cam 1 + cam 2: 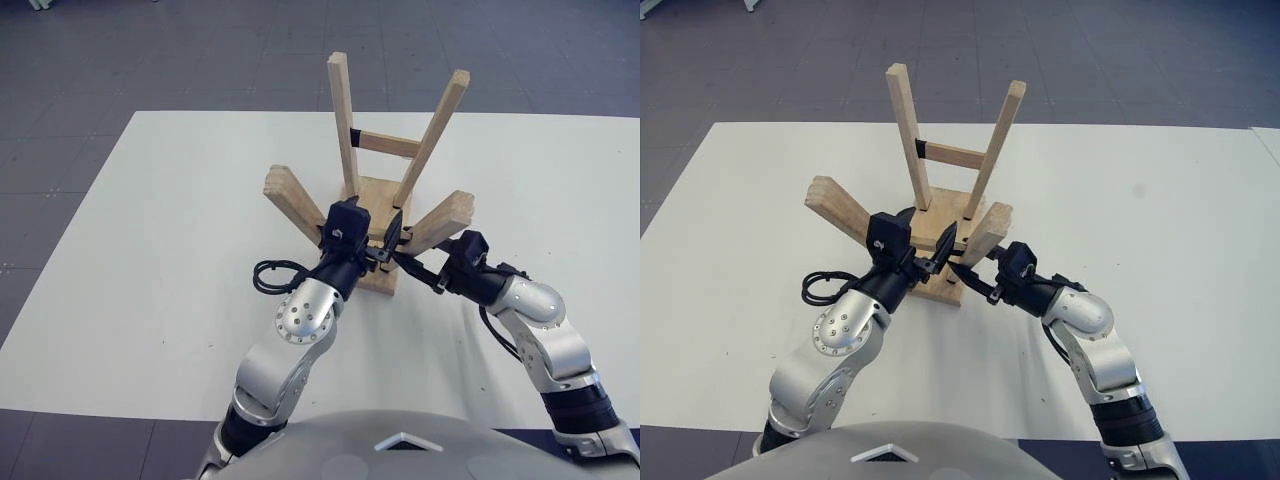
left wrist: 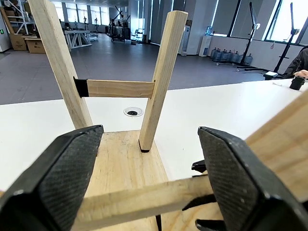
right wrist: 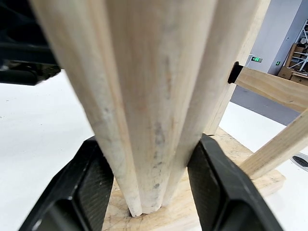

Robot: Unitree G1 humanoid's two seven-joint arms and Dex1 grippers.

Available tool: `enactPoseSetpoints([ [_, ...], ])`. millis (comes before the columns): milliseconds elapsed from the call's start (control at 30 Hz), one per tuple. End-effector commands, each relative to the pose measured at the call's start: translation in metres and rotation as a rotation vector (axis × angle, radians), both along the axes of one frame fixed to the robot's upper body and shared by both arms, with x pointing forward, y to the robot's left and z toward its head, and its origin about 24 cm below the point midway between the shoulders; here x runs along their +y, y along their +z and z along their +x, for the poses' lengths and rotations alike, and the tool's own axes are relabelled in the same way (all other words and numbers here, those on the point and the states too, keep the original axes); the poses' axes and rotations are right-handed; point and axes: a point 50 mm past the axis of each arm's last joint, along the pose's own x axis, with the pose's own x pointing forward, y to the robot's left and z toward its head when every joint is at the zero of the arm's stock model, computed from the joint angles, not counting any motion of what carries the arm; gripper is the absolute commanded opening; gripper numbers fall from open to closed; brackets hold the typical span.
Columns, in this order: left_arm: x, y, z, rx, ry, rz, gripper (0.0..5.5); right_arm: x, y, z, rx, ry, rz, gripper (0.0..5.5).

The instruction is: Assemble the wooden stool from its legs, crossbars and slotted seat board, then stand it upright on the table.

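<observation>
stool (image 1: 378,195) inverted, seat (image 2: 125,163) flat on tabletop (image 1: 180,200) for fitting | right hand (image 3: 151,187) clamped on near leg (image 3: 154,96), likely steadying it | left hand (image 2: 149,183) apart, straddling crossbar (image 2: 120,204)

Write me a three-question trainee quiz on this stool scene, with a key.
1. True or false: the stool stands upright.
2. What does the right tool clamp? A: nothing. B: the near right leg. C: a loose screw.
3. Fill in: the two far legs are joined by a ____.

Key
1. False: its seat board lies on the table.
2. B
3. crossbar
</observation>
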Motion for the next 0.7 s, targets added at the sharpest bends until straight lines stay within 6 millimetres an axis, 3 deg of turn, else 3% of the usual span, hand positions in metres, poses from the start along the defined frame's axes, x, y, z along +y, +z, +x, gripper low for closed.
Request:
enactPoseSetpoints([
  [33, 0.001, -0.022, -0.008, 0.171, -0.001, 0.018, 3.65, -0.008, -0.039, -0.005, 0.205, 0.03, -0.221, 2.15],
  [200, 0.002, -0.017, -0.01, 0.172, 0.014, -0.028, 3.65, -0.02, -0.045, 0.003, 0.275, 0.077, -0.336, 2.15],
  [333, 0.014, 0.03, -0.013, -0.029, -0.037, -0.137, 3.65, -0.036, -0.033, 0.013, 0.287, 0.11, -0.356, 2.15],
  [533, 0.076, 0.112, 0.005, -0.396, 0.149, -0.3, 3.65, -0.041, -0.018, 0.026, 0.24, 0.086, -0.347, 2.15],
  [700, 0.137, 0.153, 0.011, -0.536, 0.29, -0.399, 3.65, -0.04, -0.011, 0.028, 0.212, 0.085, -0.339, 2.15],
])
